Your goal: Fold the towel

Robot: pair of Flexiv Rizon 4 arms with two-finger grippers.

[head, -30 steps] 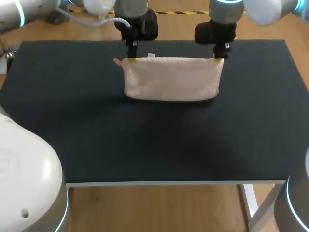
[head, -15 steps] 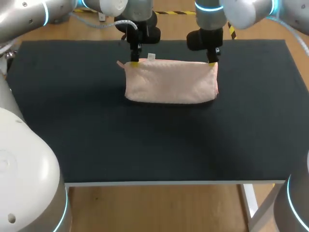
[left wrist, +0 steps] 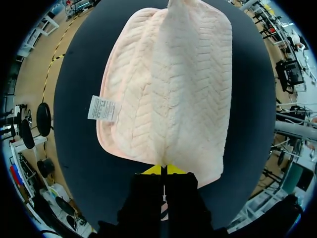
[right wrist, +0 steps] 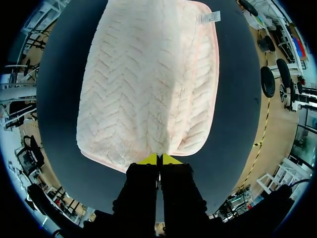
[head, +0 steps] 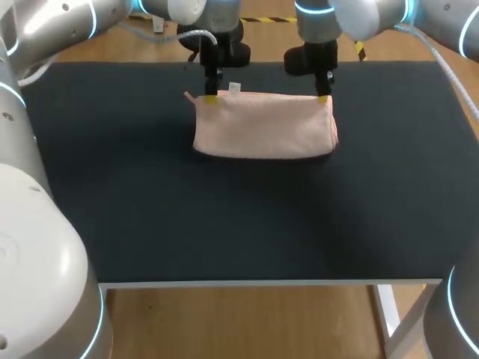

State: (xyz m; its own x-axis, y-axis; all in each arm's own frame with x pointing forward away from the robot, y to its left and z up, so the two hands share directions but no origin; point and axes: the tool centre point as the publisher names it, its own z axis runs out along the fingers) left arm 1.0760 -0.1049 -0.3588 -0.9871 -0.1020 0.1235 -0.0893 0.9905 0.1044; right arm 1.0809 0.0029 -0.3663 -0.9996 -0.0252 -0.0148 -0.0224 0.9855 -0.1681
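- Head view: the dark table (head: 150, 209) carries one pink towel (head: 262, 127), folded into a long band in the far half, about midway across. A small white label (head: 234, 88) pokes out at its far edge.
- Head view: both arms come down from the far side. The left gripper (head: 212, 97) sits on the towel's far left corner, the right gripper (head: 323, 98) on its far right corner, with yellow tips against the cloth at each.
- Left wrist view: the towel (left wrist: 168, 84) spreads out ahead of the fingers over the table (left wrist: 79, 74). Its top layer is pulled up into a ridge that runs straight to the tips. The lower layers lie flat beside it, and the label (left wrist: 104, 108) hangs off their edge onto the table.
- Left wrist view: the left gripper (left wrist: 164, 170) is pinched tight on the top layer's corner, with barely a line between the yellow tips.
- Right wrist view: the same from the other end. The towel (right wrist: 148, 84) stretches away over the table (right wrist: 237, 99), with the label (right wrist: 210, 18) at the far corner.
- Right wrist view: the right gripper (right wrist: 159, 159) has its fingers pressed together, clamped on the near corner of the raised layer.
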